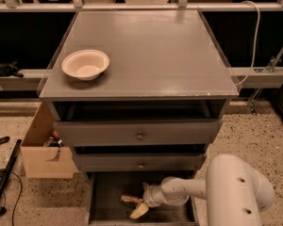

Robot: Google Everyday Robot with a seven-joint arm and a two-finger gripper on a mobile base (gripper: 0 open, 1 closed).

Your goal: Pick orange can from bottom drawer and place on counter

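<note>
Gripper (pixel 135 205) sits inside the bottom drawer (pixel 104 197), fingers apparently spread, gripping nothing; the orange can's axis cannot be told.

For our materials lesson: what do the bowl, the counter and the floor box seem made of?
Bowl: matte cream, thin-walled; likely paper or plastic. Counter: smooth grey, faint sheen, worn front edge; perhaps painted or laminated board. Box: dull brown, flat folded panels; probably cardboard. The hand is down inside the bottom drawer.
</note>
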